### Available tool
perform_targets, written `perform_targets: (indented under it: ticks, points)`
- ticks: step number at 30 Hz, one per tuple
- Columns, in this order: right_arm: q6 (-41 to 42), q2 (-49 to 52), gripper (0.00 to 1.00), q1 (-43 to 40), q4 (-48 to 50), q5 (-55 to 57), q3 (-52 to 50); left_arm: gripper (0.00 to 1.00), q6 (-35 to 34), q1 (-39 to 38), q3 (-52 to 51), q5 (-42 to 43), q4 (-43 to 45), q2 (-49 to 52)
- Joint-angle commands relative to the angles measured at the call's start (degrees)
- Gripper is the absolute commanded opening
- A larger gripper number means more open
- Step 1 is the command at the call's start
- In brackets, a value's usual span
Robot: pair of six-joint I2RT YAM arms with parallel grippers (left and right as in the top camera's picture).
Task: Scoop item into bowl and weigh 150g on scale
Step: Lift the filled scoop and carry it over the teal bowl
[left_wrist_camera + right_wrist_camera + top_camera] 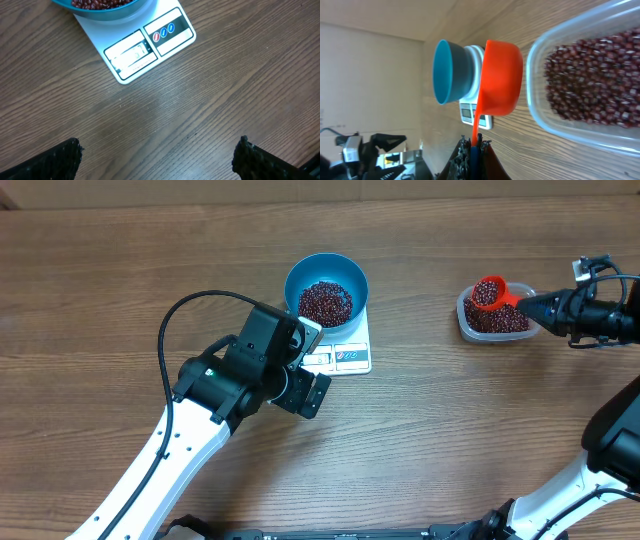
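The blue bowl [326, 288] stands on the white scale [350, 356] and holds a heap of dark red-brown beans [326, 302]. My left gripper [303, 377] hovers just in front of the scale's display, open and empty; in the left wrist view its fingertips [71, 152] stand far apart over bare wood, with the scale [150, 45] ahead. My right gripper [535, 305] is shut on the handle of an orange-red scoop [488, 292]. The scoop carries beans above the clear tub [463, 320]. In the right wrist view, the right gripper [477, 144] grips the scoop [500, 75].
The clear plastic tub [540, 115] at the right holds more beans [592, 80]. The left arm and its black cable [185, 305] take up the table's lower left. The right arm [610, 450] rises at the right edge. Bare wood lies between scale and tub.
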Motion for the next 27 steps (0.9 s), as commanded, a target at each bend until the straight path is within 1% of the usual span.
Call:
perform_targets:
  ticks: [1,4,13,15,21,23,27]
  points:
    - [-1.6,0.3,0.04,2.2,-0.3,-5.2,-0.2,1.00,0.0,-0.3,0.2,0.8,0.1,-0.2]
    - [-1.6,0.2,0.04,4.7,-0.4,-6.8,-0.2,1.00,0.0,-0.3,0.2,0.8,0.1,-0.2]
    - [-1.5,0.2,0.04,16.1,0.5,-8.6,1.5,1.00,0.0,-0.3,0.2,0.8,0.1,-0.2]
    - [-1.5,0.2,0.04,19.8,0.8,-9.4,3.6,1.00,0.0,-0.3,0.2,0.8,0.1,-0.2]
    - [-0.7,0.2,0.04,26.8,2.3,-8.7,9.7,1.00,0.0,-0.3,0.2,0.8,0.1,-0.2]
    - [2.8,0.2,0.04,28.9,4.5,-6.3,11.7,1.00,0.0,-0.3,0.2,0.8,0.1,-0.2]
    - [12.4,0.2,0.04,32.9,10.1,1.9,14.9,1.00,0.0,-0.3,0.2,0.8,0.1,-0.2]
